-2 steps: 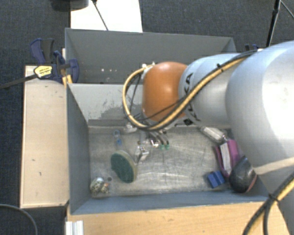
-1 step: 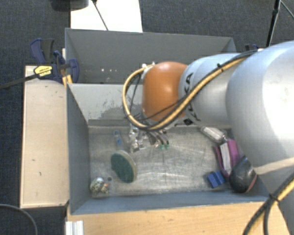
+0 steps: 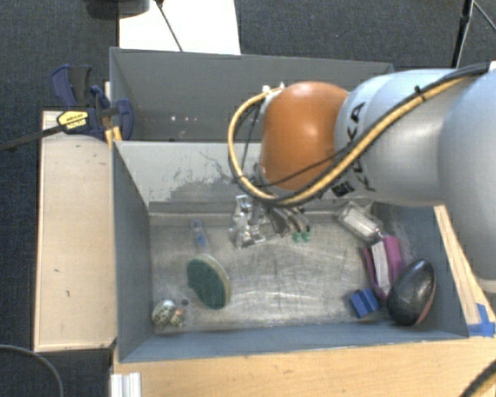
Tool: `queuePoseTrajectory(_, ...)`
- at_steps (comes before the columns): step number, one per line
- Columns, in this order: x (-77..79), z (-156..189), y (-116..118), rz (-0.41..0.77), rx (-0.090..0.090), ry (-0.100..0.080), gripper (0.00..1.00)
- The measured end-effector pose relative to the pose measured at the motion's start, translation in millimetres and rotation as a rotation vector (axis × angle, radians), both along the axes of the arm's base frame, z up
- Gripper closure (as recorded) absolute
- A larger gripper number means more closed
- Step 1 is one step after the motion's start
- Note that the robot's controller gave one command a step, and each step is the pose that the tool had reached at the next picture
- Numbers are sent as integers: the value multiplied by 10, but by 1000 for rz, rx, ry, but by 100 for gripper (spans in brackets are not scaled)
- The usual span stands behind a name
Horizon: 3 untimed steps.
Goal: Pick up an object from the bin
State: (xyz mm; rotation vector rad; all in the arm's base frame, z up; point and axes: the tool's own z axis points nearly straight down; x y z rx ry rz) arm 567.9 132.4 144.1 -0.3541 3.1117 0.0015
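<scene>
The gripper [image 3: 248, 223] hangs near the twelve o'clock wall of the bin [image 3: 132, 246]; released or clenched, I cannot tell. A dark green oval pad [image 3: 208, 282] lies at its seven o'clock.

The gripper [image 3: 250, 231] hangs over the rear middle of the bin [image 3: 132, 222], near the back wall. Just to its left lies a small slender stick [image 3: 198, 236]. In front of the gripper and to its left lies a round pad [image 3: 207, 282]. Further out the same way, in the front left corner, sits a crumpled ball [image 3: 169, 313]. Close on the gripper's right is a small clip-like piece [image 3: 301, 236], and further right, by the back wall, a wrapped packet [image 3: 357, 221]. Well to the gripper's right and forward, a flat slab [image 3: 383, 263] lies by the right wall. A small block [image 3: 363, 303] sits in front of the slab, and an oval mouse-shaped body [image 3: 412, 291] lies just right of the block.
</scene>
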Motion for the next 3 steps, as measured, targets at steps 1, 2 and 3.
queuePoseTrajectory(1,-14,-44,4,1,-1,7,0)
queuePoseTrajectory(2,-168,-552,372,314,5,-34,0)
queuePoseTrajectory(3,-806,-720,1094,147,-16,6,0)
